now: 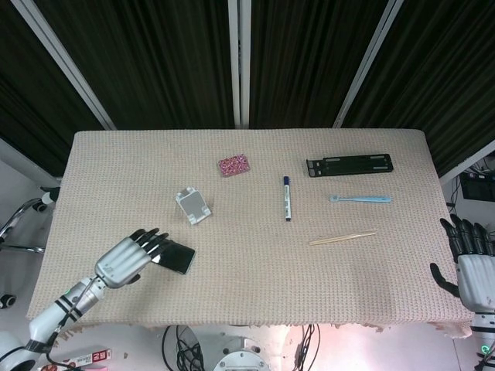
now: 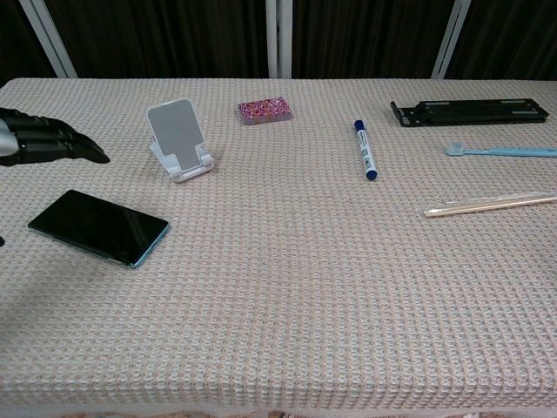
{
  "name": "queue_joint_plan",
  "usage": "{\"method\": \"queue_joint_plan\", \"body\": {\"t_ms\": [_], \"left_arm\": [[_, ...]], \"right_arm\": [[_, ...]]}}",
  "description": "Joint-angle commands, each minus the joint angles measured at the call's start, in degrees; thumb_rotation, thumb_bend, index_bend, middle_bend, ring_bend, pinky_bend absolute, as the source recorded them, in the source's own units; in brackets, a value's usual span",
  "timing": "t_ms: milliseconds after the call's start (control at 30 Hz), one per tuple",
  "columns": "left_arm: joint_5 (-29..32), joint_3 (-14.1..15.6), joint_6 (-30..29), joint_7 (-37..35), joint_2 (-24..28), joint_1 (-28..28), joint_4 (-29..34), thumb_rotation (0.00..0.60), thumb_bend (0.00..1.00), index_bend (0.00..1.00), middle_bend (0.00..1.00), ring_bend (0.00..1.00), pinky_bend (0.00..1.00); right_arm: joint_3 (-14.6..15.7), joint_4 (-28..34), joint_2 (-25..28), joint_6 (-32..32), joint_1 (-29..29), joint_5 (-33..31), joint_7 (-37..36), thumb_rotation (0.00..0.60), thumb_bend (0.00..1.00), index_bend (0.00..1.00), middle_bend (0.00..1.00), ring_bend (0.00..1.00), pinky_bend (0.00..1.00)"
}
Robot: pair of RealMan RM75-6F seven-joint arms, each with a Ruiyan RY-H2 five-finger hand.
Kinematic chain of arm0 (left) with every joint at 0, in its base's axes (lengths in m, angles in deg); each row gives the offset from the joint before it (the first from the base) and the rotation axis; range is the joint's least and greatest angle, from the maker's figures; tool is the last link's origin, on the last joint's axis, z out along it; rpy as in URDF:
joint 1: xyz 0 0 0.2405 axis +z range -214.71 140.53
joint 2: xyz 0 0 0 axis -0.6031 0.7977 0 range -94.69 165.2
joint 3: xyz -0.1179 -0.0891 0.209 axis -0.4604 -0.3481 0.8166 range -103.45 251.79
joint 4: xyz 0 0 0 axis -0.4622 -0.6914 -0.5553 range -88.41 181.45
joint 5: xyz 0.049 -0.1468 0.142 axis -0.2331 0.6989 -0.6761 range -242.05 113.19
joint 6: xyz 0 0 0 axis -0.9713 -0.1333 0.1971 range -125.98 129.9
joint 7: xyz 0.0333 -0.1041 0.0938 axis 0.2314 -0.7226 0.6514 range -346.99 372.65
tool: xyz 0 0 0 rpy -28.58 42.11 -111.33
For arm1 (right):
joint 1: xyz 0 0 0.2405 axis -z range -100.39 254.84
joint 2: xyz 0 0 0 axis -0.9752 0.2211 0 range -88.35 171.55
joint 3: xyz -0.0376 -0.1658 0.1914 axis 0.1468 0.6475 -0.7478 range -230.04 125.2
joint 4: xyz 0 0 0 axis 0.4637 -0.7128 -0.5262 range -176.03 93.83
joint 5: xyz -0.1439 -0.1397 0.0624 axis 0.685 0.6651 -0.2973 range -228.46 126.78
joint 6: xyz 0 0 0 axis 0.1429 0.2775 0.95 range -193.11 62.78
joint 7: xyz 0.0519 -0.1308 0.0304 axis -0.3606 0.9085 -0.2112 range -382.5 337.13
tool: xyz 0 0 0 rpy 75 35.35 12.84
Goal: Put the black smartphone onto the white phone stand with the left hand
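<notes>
Black smartphone [image 2: 98, 227] flat on counter [image 2: 287, 287], left robot hand [image 1: 130, 257] above it, fingers spread, empty, white phone stand [image 2: 179, 139] at its 1 o'clock, right robot hand [image 1: 470, 267] wide, off counter edge.

Left hand [image 1: 131, 259] hangs over phone [image 2: 97, 226], lower left of frame, fingers apart. Bare bench [image 1: 247, 263] between phone and white stand [image 2: 178, 138], nothing blocking that path. Pink case [image 1: 233, 165] just behind the stand. Pen [image 1: 287, 198] and other items well to the right.
</notes>
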Motion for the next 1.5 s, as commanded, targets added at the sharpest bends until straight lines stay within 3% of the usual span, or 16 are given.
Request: {"method": "queue_joint_plan", "body": {"t_ms": [33, 400, 1000, 1500], "left_arm": [[3.04, 0.05, 4.52, -0.68, -2.18, -2.92, -3.31, 0.6, 0.15, 0.07, 0.09, 0.09, 0.22], [3.94, 1.32, 5.71, -4.83, -5.62, -5.4, -8.5, 0.6, 0.15, 0.07, 0.09, 0.09, 0.22], [14.91, 0.83, 14.3, -1.45, -5.93, -9.97, -7.68, 0.6, 0.24, 0.09, 0.09, 0.09, 0.22], [17.56, 1.35, 14.1, -0.16, -7.89, -11.75, -8.24, 0.6, 0.24, 0.2, 0.09, 0.09, 0.22]], "right_arm": [[-0.5, 0.87, 1.39, 0.62, 0.31, -0.43, -0.54, 0.6, 0.24, 0.0, 0.0, 0.0, 0.0], [-0.43, 1.83, 2.54, 2.2, 1.01, 0.72, 0.62, 0.6, 0.24, 0.0, 0.0, 0.0, 0.0], [0.02, 0.84, 1.63, 1.55, 0.74, 1.7, 1.45, 0.6, 0.24, 0.0, 0.0, 0.0, 0.0], [0.04, 0.07, 1.27, 0.89, 0.83, 0.68, 1.75, 0.6, 0.24, 0.0, 0.0, 0.0, 0.0]]}}
